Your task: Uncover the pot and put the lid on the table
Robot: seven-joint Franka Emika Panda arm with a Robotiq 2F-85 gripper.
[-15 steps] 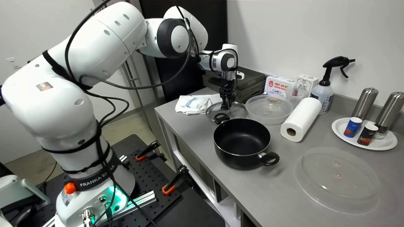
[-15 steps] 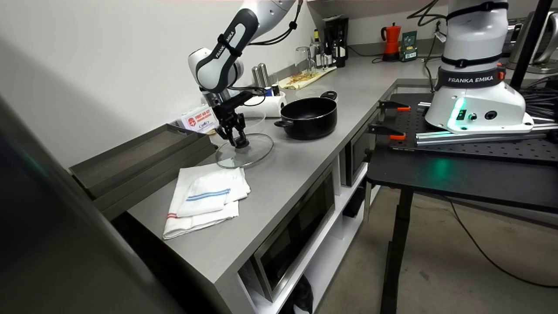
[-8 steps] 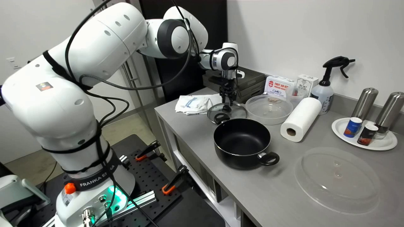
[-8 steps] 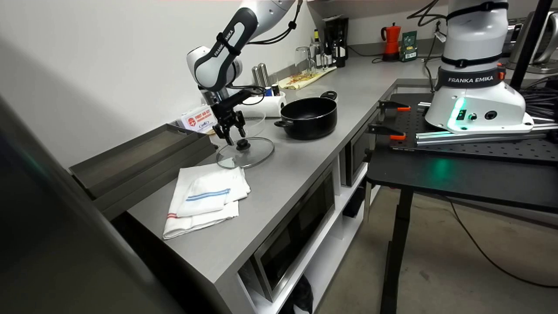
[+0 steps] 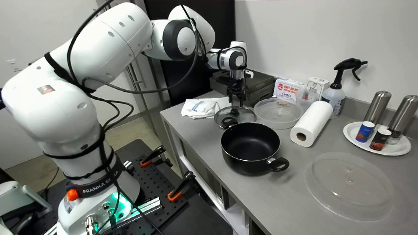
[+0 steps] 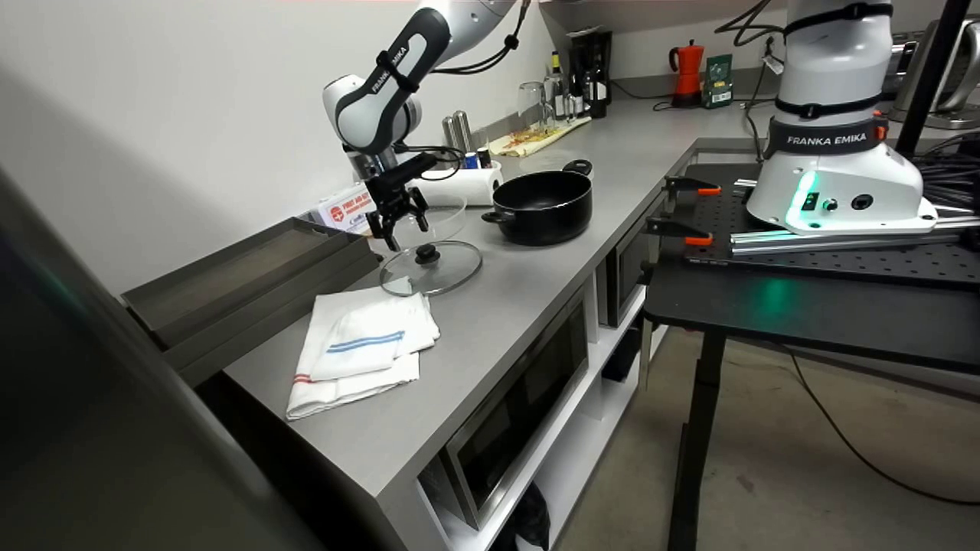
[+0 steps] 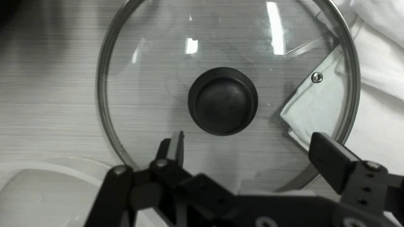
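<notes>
The black pot (image 5: 243, 166) stands uncovered on the grey table (image 5: 287, 192), showing its bare inside. Beside it the glass lid (image 6: 455, 272) lies flat on the table, knob up, part of its rim over the corner of a white cloth. My gripper (image 6: 409, 236) hangs just above the lid, apart from it, pointing down. In the wrist view its fingers (image 7: 331, 157) stand wide apart with nothing between them, and the lid's black knob (image 7: 223, 101) shows whole ahead of the gripper (image 7: 248, 135). The pot (image 6: 543, 222) is seen in both exterior views.
Folded white towels (image 6: 367, 344) lie beside the lid. Close by are a clear plastic container (image 5: 277, 114), stacked dark trays (image 6: 253, 283), a first aid box (image 5: 289, 88) and a paper-towel roll (image 5: 312, 124). A large clear cover (image 5: 349, 189) lies past the pot.
My gripper was shut on the lid's knob a second ago. It has opened, let go and risen a little above the lid, which has settled flat on the table.
</notes>
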